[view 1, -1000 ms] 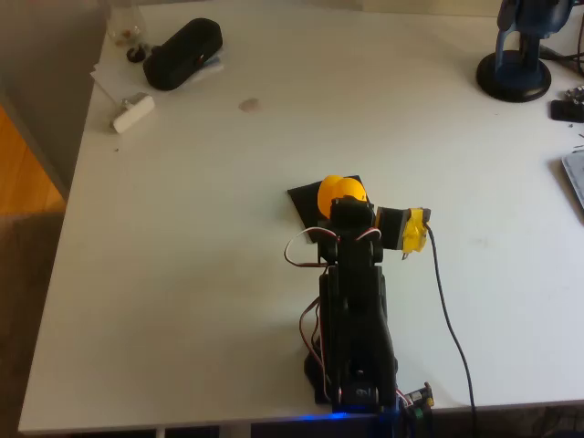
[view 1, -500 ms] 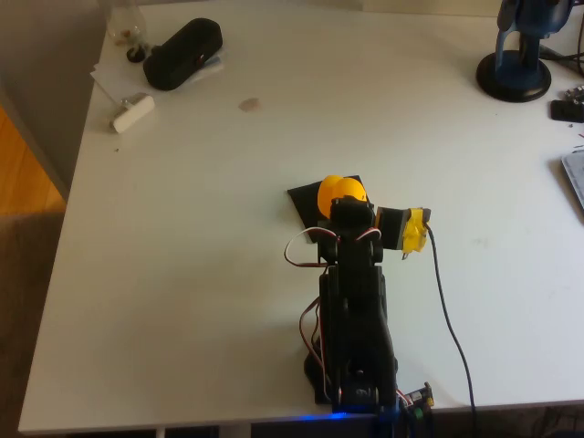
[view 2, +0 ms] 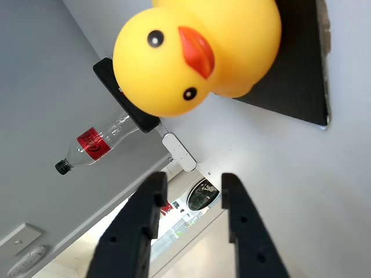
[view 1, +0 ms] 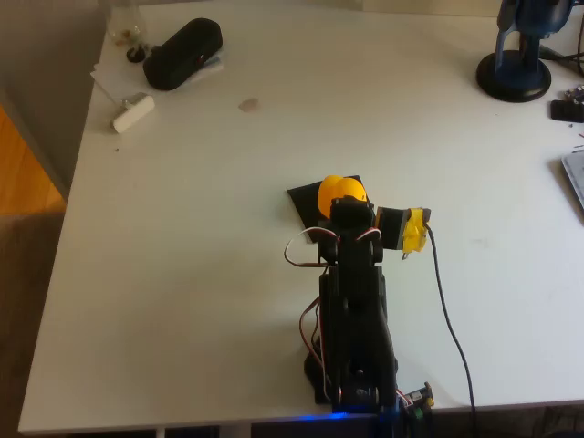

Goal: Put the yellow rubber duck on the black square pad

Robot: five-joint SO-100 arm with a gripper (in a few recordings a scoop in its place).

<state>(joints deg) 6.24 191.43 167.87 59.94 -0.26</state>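
The yellow rubber duck sits on the black square pad near the middle of the table in the overhead view. In the wrist view the duck looms large, beak toward the camera, its body resting on the pad. My gripper is nearly shut, its two black fingers standing close together just short of the duck with nothing between them. From overhead the black arm reaches from the near table edge up to the duck and covers the pad's near part.
A bulky black pouch and a small white block lie at the far left. A clear bottle with a red label lies beyond them. A blue stand is at the far right. A cable runs beside the arm.
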